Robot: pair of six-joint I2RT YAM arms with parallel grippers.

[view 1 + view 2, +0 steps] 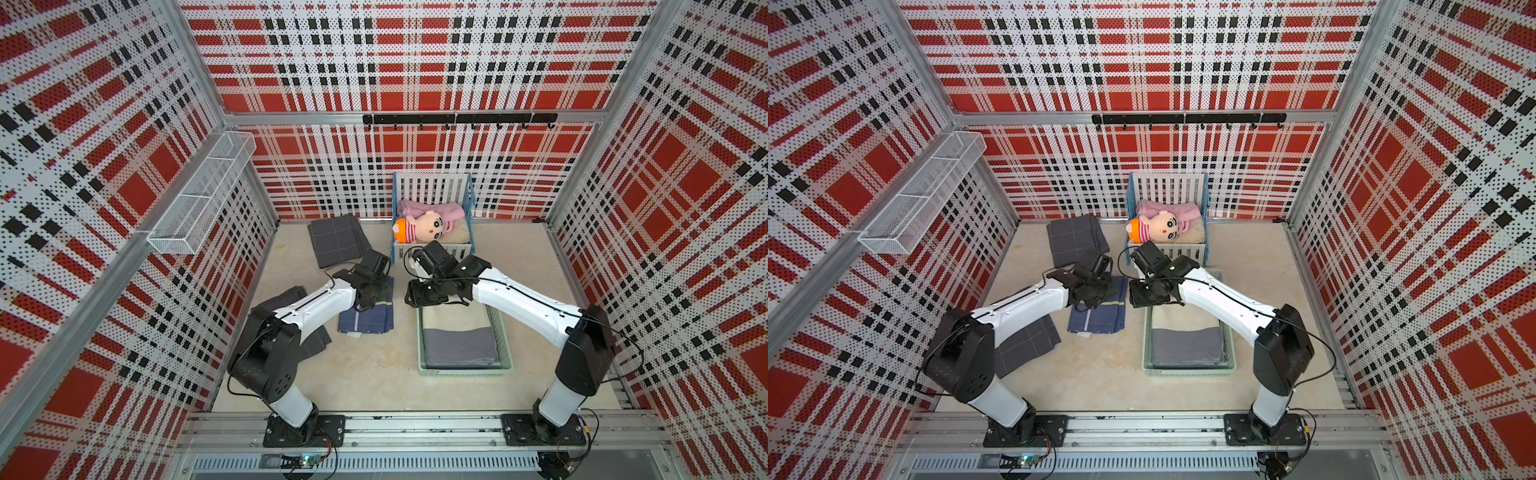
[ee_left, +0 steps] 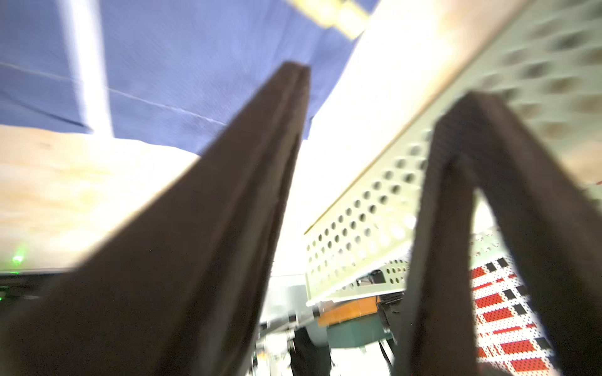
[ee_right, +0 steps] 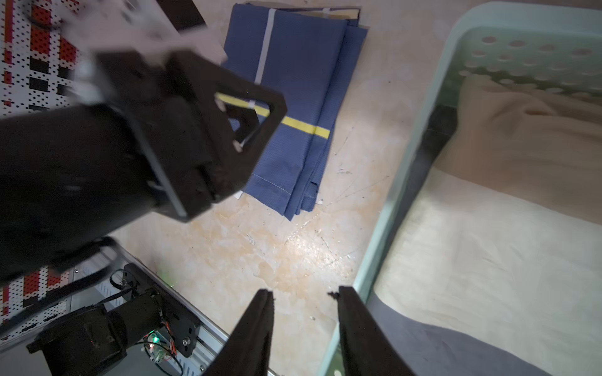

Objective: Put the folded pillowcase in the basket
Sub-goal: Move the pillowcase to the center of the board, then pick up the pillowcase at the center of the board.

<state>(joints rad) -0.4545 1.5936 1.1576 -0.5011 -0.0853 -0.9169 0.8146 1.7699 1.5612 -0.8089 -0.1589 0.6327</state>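
left gripper (image 2: 384, 83) and right gripper (image 3: 304, 291) parted, empty, beige tabletop (image 1: 374, 365), plaid perforated walls (image 1: 415, 62)

Mint-green basket (image 1: 465, 371), blue yellow-striped cloth (image 1: 368, 322)

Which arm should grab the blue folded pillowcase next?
Both. The left gripper hangs open right above the blue folded pillowcase. The right gripper, also open and empty, is off to the side at the basket rim, but near enough to grab it too.
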